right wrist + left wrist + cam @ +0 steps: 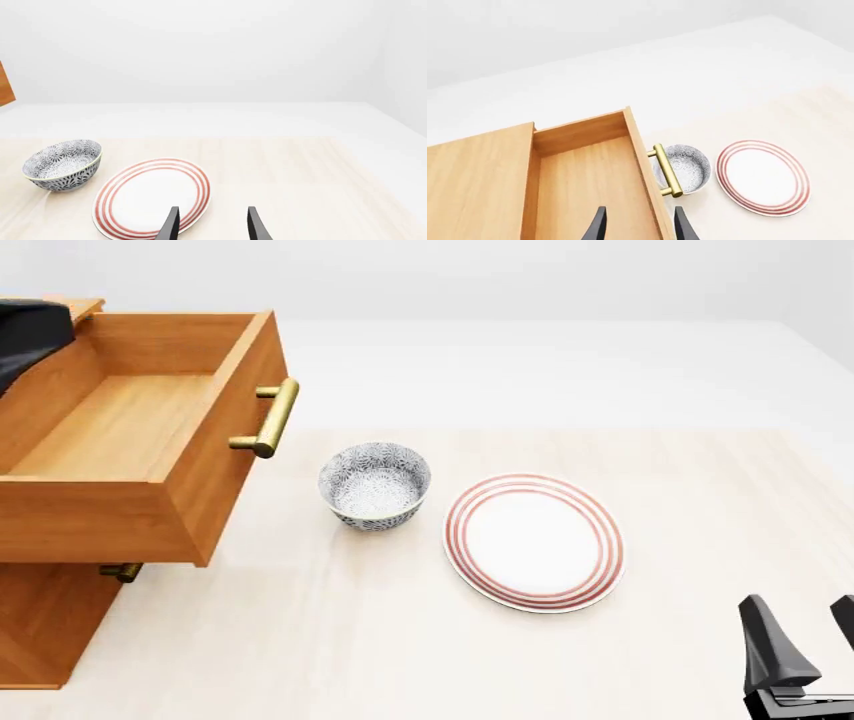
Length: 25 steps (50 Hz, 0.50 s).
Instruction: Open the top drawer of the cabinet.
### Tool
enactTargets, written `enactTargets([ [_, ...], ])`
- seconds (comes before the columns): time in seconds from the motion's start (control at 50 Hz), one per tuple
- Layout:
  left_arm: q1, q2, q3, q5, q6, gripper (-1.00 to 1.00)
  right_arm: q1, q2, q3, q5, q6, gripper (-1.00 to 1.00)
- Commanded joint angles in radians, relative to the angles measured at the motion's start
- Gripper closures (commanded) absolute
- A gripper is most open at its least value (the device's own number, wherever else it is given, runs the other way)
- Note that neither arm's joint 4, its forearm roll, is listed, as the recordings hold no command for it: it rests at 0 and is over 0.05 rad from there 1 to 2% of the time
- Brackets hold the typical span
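Standing pulled far out of cabinet (40, 630): drawer (127, 430), handle (271, 420) above bowl (375, 485). Left gripper (637, 225) open, empty, over drawer; right gripper (805, 640) open, idle. Risk: descending left fingers striking drawer front.

cabinet (40, 620) left, bowl (375, 485) (middle), plate (534, 540) right

Top drawer (127, 430): orange-brown wood, gold handle (271, 420). Bowl (375, 486): white with dark blue leafy pattern. Plate (535, 541): white, red rings near rim. Counter (400, 640): pale cream wood. Right pincer (814, 640): black.
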Motion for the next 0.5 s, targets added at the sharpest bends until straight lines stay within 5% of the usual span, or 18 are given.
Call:
enactTargets([
  [0.02,0.017,-0.037,0.0,-0.018,0.006,-1.0,0.0,0.0,0.0,0.0,0.0,-1.0],
  [0.5,0.039,-0.12,-0.005,-0.024,0.032,-1.0,0.0,0.0,0.0,0.0,0.0,-1.0],
])
